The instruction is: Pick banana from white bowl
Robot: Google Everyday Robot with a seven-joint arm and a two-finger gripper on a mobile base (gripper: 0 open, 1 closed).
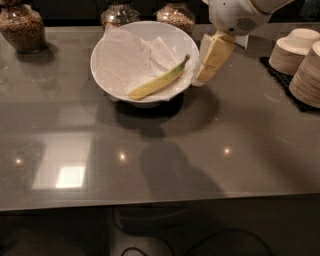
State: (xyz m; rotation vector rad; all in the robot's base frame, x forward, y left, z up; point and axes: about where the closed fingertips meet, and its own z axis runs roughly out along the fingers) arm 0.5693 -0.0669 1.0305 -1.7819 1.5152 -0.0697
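**Banana waits in bowl as robot tool hangs at the rim.** A glossy grey bench fills the scene. A wide white bowl stands on it toward the back, left of centre. Crumpled white paper lines the bowl, lapping over the rim on the near side and at the back left. Well to the right of the bowl, two stacks of beige bowls sit on a black mat at the bench's edge. Above and to the right of the bowl, the robot's white arm reaches in from the top of the picture. Behind the bowl, three glass jars of brown grain line the back of the bench, one far to the left and two just behind the rim. The banana lies inside the bowl on the paper, in its right front part. It slants from the near middle up toward the right rim, with its greenish stem end nearest that rim. The pale tool hangs tilted just outside the bowl's right rim, tip down and leaning toward the bowl. It is close to the banana's stem end but apart from it. Whether the tool is set wide or narrow cannot be told.
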